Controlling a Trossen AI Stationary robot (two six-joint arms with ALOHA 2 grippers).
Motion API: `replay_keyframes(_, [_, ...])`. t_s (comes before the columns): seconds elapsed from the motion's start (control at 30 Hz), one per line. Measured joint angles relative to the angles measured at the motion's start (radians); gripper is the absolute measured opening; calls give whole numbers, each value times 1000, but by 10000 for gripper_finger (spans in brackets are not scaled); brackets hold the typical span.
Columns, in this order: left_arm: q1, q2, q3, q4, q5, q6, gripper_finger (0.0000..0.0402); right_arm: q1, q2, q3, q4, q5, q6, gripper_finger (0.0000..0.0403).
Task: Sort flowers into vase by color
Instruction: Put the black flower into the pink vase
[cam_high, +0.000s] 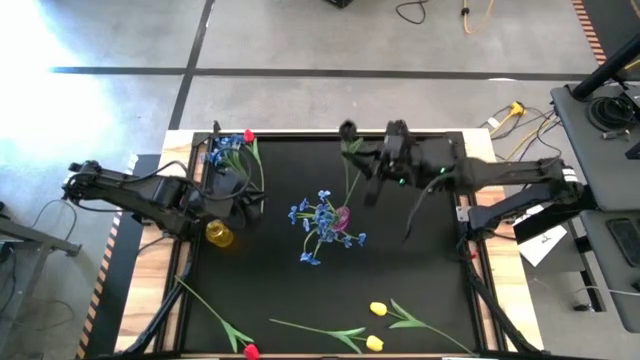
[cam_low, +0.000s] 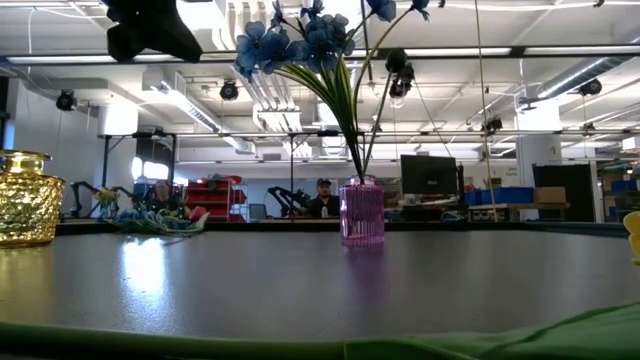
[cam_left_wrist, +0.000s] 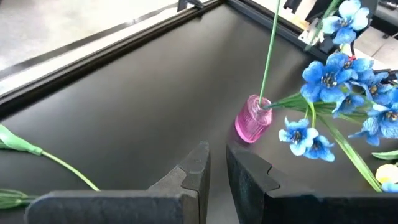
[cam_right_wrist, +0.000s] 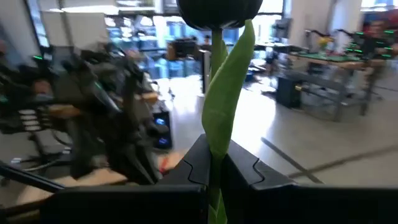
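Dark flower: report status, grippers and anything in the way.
Right gripper shut on dark flower, held aloft. Left gripper empty beside yellow vase. Blue flowers fill pink vase.

I took the small vase at the table's middle as my mark. A bunch of small-blossomed flowers stood in it. Left of it sat a second vase, and beyond that, toward the far left corner, lay more flowers. Nearer me than the middle vase, tulips lay along the table's front edge.
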Motion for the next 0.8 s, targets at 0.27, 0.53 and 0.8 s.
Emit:
replay_keyframes(0.27, [-30, 12, -4, -22, 14, -39, 39, 44, 9, -254, 310, 110, 27, 13])
replay_keyframes(0.53, [-35, 35, -4, -23, 16, -51, 39, 43, 26, -373, 462, 221, 45, 13])
replay_keyframes(0.8, [-35, 59, -5, -23, 16, -54, 39, 43, 74, -403, 487, 231, 95, 13])
